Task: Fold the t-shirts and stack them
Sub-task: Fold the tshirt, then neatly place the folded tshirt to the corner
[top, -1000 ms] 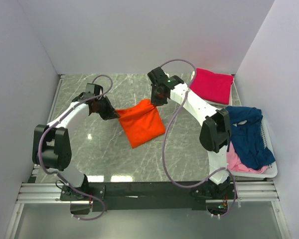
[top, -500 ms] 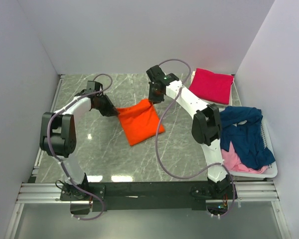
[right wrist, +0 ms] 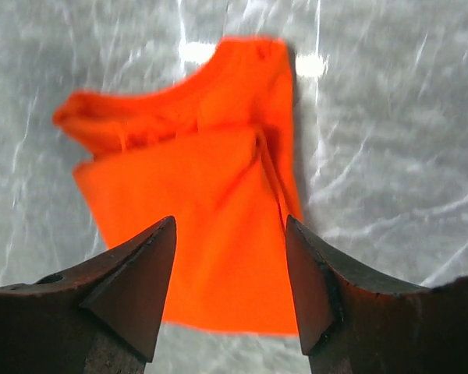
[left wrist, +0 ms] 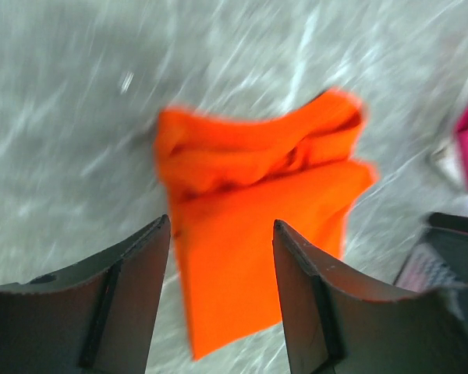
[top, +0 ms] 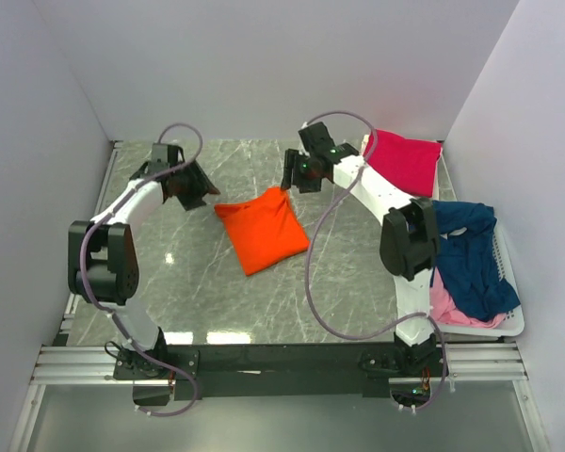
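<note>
A grey marbled surface [top: 169, 273] is enclosed by plain white walls [top: 264, 66]. The folded orange t-shirt [top: 262, 229] is laid flat near its middle. The left hand [top: 198, 193] and right hand [top: 295, 179], clamped on its corners a second ago, are now spread apart and drawn clear.

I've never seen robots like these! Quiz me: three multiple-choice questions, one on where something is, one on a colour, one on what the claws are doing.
1. The orange t-shirt lies: A. on a shelf B. on the table C. on the floor
2. Top t-shirt in the basket: A. navy B. green C. yellow
3. The left gripper and right gripper are: A. both shut on cloth B. both open, empty C. one open, one shut
B, it lies folded on marble; A, the navy t-shirt overlies the pale pink t-shirt; B, wrist views show spread fingers.
</note>
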